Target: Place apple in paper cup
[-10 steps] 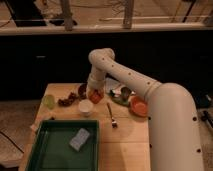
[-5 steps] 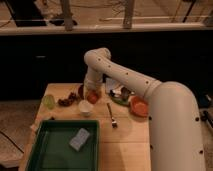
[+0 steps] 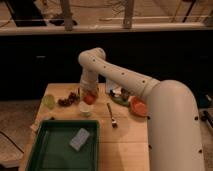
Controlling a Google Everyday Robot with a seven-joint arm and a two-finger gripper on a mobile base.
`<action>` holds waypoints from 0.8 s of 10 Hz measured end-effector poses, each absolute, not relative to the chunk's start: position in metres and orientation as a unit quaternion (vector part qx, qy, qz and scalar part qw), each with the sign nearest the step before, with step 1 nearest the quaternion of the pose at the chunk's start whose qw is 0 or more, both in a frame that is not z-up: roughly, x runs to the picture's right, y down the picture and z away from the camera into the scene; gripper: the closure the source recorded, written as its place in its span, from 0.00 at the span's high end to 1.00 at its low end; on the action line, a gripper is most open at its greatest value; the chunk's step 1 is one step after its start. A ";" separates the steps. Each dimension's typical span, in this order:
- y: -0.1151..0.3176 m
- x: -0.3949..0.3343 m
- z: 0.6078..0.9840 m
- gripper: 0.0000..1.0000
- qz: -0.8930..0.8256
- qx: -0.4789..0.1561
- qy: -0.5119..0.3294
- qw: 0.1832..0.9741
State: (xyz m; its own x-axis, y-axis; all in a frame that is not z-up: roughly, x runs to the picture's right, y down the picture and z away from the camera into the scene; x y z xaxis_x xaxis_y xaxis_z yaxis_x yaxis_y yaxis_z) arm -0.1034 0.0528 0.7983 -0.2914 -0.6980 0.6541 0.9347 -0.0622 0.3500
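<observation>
The white robot arm [image 3: 125, 80] reaches over the light wooden desk [image 3: 127, 137] from the right side and bends down at its far end. The tool [image 3: 89, 96] hangs just above the small white paper cup [image 3: 85, 108], and it is clenched on the red round apple [image 3: 89, 98]. The apple is in the air, directly over the opening of the cup, very near to its rim; I cannot tell if it touches the rim.

On the left of the cup lies a dark red bunch of grapes [image 3: 67, 100], and further left a pale green round fruit [image 3: 48, 100]. On the right of the cup a dark metal fork [image 3: 112, 115] lies on the desk. Near the arm there is an orange bowl [image 3: 138, 107]. In front, a green plastic tray [image 3: 47, 150] holds a grey rectangular sponge [image 3: 79, 139].
</observation>
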 end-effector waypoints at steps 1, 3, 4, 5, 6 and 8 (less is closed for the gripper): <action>0.053 -0.108 0.797 0.00 -0.714 -0.158 -0.372 0.572; 0.054 -0.118 0.794 0.00 -0.717 -0.158 -0.369 0.570; 0.055 -0.121 0.793 0.00 -0.717 -0.158 -0.368 0.570; 0.056 -0.124 0.793 0.00 -0.717 -0.159 -0.366 0.571; 0.056 -0.125 0.792 0.00 -0.717 -0.159 -0.366 0.572; 0.057 -0.126 0.792 0.00 -0.716 -0.161 -0.364 0.573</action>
